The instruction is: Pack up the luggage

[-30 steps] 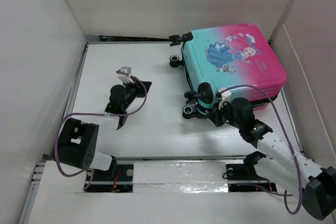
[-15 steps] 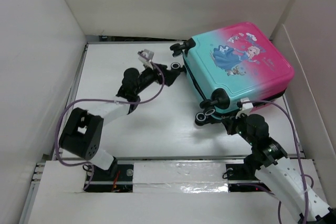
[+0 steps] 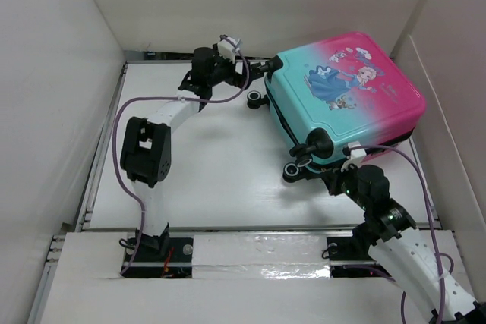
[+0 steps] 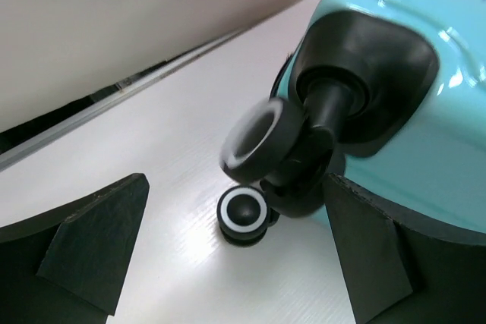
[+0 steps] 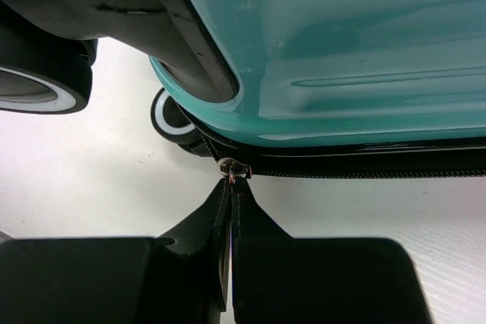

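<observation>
1. Your luggage [image 3: 345, 85] lies closed on the far right part of the table [image 3: 205, 180]. Its printed teal-and-pink shell faces up, and its wheeled end points left and toward the arm bases.
2. Your left claw [image 4: 235, 263] stands wide open and grips nothing. The arm is stretched out to the luggage's far left corner.
3. In the left wrist view, one wheel [image 4: 262, 138] hangs in the gap between the spread fingers [image 4: 91, 240]. A second wheel [image 4: 243, 214] sits lower, by the table surface. You cannot tell from this view whether the wheel bracket touches the right-hand finger.
4. Your right claw [image 5: 230, 210] is closed, pinching the zipper pull [image 5: 231, 171] between its fingertips. It sits at the luggage's near left corner, just under the teal shell.
5. From the pull, the black zipper [image 5: 364, 166] runs off to the right along the shell's lower edge. A corner wheel [image 5: 171, 115] stands just left of the pull.
</observation>
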{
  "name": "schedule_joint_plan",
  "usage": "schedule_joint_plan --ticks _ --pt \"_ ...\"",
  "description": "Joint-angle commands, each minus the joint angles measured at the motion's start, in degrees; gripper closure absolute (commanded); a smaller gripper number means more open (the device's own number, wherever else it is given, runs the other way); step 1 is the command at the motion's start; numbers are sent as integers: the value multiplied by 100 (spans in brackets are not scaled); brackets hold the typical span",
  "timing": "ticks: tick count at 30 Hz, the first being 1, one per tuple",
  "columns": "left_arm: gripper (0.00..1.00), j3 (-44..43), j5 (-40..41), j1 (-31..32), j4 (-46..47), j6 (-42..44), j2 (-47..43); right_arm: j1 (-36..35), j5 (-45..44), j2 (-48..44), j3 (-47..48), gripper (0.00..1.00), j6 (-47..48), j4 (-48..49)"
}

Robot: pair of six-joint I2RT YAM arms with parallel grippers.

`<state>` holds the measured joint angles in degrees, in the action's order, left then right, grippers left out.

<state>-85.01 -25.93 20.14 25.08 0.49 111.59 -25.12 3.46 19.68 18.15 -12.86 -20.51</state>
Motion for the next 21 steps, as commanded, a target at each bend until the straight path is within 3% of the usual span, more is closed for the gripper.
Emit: schedule_joint_plan --ticks 1,7,14,21 --pt "1 -899 -447 60 -1161 1031 169 25 374 -26 233 100 117 917" --pt "1 -2087 -886 60 -2191 1515 881 25 488 132 233 100 170 1014" --pt "3 -2415 -1072 218 -2718 1840 1155 25 550 185 233 100 205 1032" --pt "4 -2572 -396 350 -2745 2166 1259 25 690 229 215 100 275 1102"
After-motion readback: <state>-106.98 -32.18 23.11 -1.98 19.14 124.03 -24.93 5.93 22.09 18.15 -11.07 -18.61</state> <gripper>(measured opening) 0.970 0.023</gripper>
